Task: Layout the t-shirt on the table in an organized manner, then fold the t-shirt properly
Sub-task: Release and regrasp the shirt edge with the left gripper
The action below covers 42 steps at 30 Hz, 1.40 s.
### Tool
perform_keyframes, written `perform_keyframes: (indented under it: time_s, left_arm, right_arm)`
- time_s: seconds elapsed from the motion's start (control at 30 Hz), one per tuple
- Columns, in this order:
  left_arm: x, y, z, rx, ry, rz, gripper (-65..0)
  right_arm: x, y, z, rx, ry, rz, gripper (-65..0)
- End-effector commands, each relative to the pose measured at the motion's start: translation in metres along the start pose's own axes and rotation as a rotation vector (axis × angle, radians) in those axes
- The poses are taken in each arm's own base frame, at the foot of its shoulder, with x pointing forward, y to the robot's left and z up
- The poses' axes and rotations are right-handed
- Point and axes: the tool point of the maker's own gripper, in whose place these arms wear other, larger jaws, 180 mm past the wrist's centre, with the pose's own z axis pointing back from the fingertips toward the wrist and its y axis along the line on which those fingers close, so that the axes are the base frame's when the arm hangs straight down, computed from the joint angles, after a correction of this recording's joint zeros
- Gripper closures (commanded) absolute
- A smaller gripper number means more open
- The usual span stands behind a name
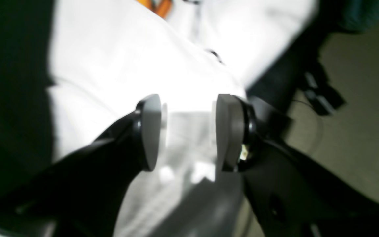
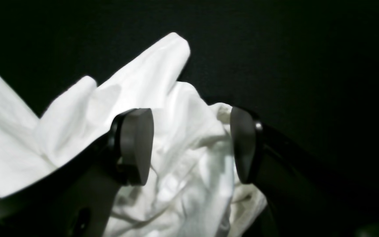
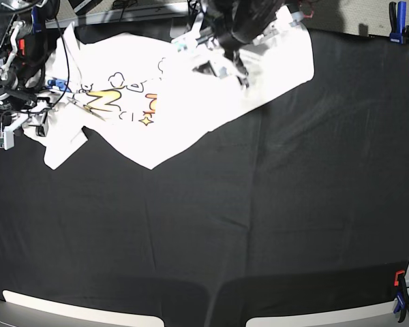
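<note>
Rumpled t-shirt (image 3: 191, 88), table (image 3: 273, 225) top-left.

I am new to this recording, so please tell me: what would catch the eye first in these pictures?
First, the white t-shirt, crumpled at the far left of the black table, its yellow and orange print facing up. Then both arms at that far edge: the left gripper stands open above the cloth, and the right gripper stands open over a bunched white fold.

Some readable lettering on the t-shirt.
</note>
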Motion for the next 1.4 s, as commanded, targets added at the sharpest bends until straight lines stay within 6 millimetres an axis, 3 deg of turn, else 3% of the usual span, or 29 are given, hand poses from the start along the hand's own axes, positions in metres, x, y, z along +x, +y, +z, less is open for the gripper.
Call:
perform_keyframes:
  time_s: [0.0,0.13,0.23,0.4,0.47,0.53,0.77,0.9,1.1,1.37]
  left_arm:
    - [-0.005,-0.001,-0.001,-0.002,0.008,-0.008,-25.4]
    - [-0.058,-0.002,-0.01,-0.005,0.146,-0.068,-25.4]
    - [-0.079,-0.005,-0.01,-0.021,0.195,-0.079,-25.4]
    - [-0.066,-0.004,-0.01,-0.015,0.14,-0.082,-23.1]
    - [-0.063,0.002,-0.009,0.005,0.136,-0.108,-13.7]
    - [-0.063,0.01,-0.009,0.033,0.145,-0.143,0.0]
    - [-0.065,0.038,-0.005,0.101,0.219,-0.19,0.0]
    - [-0.045,0.049,0.008,0.137,0.16,-0.22,0.0]
    - [-0.017,0.084,0.042,0.228,0.089,-0.337,0.0]
    - [-0.059,0.106,0.051,0.218,0.164,-0.418,0.0]
  right_arm:
    - [0.018,-0.006,0.003,-0.011,-0.054,0.015,-36.2]
    - [0.018,-0.006,0.003,-0.011,-0.055,0.015,-36.2]
    - [0.018,-0.007,0.003,-0.012,-0.055,0.014,-36.2]
    - [0.018,-0.007,0.003,-0.012,-0.055,0.014,-36.2]
    - [0.018,-0.006,0.003,-0.011,-0.054,0.015,-36.2]
    - [0.018,-0.007,0.003,-0.012,-0.054,0.015,-36.2]
    - [0.018,-0.006,0.003,-0.011,-0.054,0.015,-36.2]
    - [0.018,-0.006,0.003,-0.011,-0.054,0.015,-36.2]
    - [0.018,-0.007,0.003,-0.012,-0.053,0.015,-36.2]
    - [0.016,-0.007,0.003,-0.012,-0.042,0.014,-36.2]
